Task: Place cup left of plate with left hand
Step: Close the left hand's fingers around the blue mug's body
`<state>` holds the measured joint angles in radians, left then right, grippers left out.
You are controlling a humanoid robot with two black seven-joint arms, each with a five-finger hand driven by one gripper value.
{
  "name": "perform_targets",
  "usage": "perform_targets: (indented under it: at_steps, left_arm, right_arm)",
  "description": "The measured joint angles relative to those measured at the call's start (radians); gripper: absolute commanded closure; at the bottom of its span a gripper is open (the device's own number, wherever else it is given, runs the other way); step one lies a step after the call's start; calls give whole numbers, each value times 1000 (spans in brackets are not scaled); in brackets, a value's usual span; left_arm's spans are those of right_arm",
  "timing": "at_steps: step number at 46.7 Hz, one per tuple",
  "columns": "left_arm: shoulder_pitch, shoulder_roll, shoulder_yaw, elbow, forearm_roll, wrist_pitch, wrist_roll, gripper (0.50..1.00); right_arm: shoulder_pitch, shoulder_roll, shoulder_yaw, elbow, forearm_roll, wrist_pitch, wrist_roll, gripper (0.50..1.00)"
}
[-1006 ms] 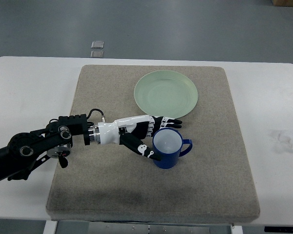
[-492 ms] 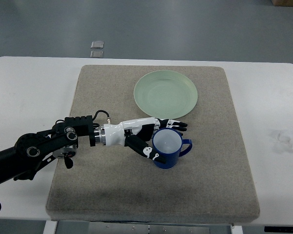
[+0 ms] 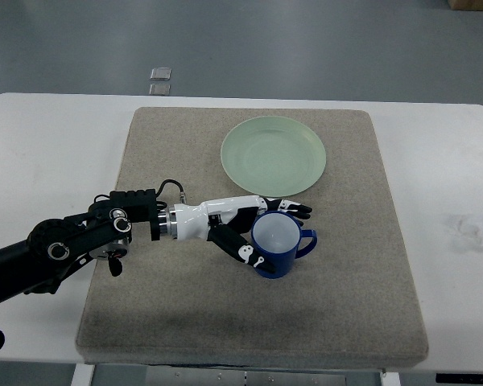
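From the left edge the left arm reaches in low across the white worktop (image 3: 40,145) and onto the grey mat (image 3: 177,322). Against the picture a second ago, its black forearm housing sits a little further right and nearer the cup, so the whole arm has crept rightward while the mat, plate and cup lie where they were. The left hand (image 3: 240,226) has closed in with it: the fingers (image 3: 293,209) are spread around the far-left side of the cup's rim, and the thumb has slid further under the near-left wall, its tip touching the blue side. The hand cups the mug from the left, yet whether it truly grips it cannot be told; the cup stands flat on the mat.

The blue cup (image 3: 278,242) stands upright on the mat, its open mouth facing up and its pale inside showing. Its handle sticks out to the right, away from the hand, so the line from body to handle runs left to right. It sits near the middle of the mat, just near of the plate's edge and apart from it.

The pale green plate (image 3: 274,154) lies on the far part of the mat, right of centre.
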<state>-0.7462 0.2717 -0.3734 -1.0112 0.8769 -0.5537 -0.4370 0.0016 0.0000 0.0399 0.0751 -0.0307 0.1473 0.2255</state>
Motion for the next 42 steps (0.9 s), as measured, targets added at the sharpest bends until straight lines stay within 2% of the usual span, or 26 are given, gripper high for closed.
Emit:
perform_targets:
  at_steps: [7,15,18,25,28,31,40,42]
  left_arm:
    - [1,-3,-1,0,-2,1,0,542]
    - [1,-4,-1,0,-3,2,0,611]
    - [1,-4,-1,-1,-2,2,0,666]
    - [1,-5,0,-1,-1,1,0,722]
    - [1,-5,0,-1,-1,0,0,791]
    - [1,-11,1,-1,-1,0,0,802]
    - [1,-15,1,-1,-1,0,-2,902]
    - [1,-16,1,-1,-1,1,-3,907]
  right_arm:
    - [0,0,0,0,0,0,0,568]
    - [0,0,0,0,0,0,0,568]
    - [0,0,0,0,0,0,0,568]
    - [0,0,0,0,0,0,0,568]
    - [0,0,0,0,0,0,0,568]
    - [0,0,0,0,0,0,0,568]
    - [0,0,0,0,0,0,0,568]
    - [0,0,0,0,0,0,0,568]
